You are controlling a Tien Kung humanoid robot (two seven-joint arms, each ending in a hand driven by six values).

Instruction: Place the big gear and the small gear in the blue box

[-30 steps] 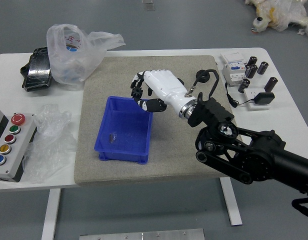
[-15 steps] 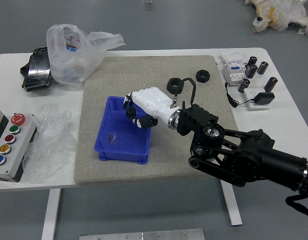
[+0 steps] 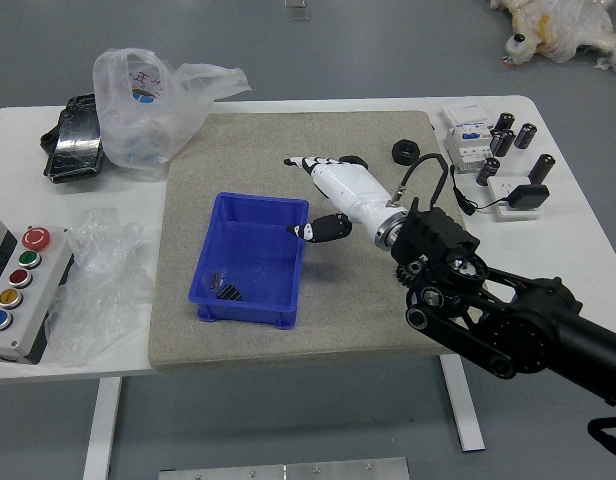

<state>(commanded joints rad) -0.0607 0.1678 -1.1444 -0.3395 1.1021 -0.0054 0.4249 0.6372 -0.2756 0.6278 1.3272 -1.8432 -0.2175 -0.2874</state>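
The blue box sits on the left half of the grey-brown mat. Inside, near its front left, lies a dark ridged piece that looks like a gear, with a smaller greyish piece beside it; which gear is which I cannot tell. My right hand is over the box's right rear edge, its fingers apart and nothing held. The left hand is out of view.
One black ring lies on the mat's far right; another is partly hidden behind my hand. Black cylinders and a white device stand at right. Plastic bags and a button panel are at left.
My right hand moved left over the box, let go of the dark ridged piece, and drew back to the right with its fingers apart. That piece now shows in the box.
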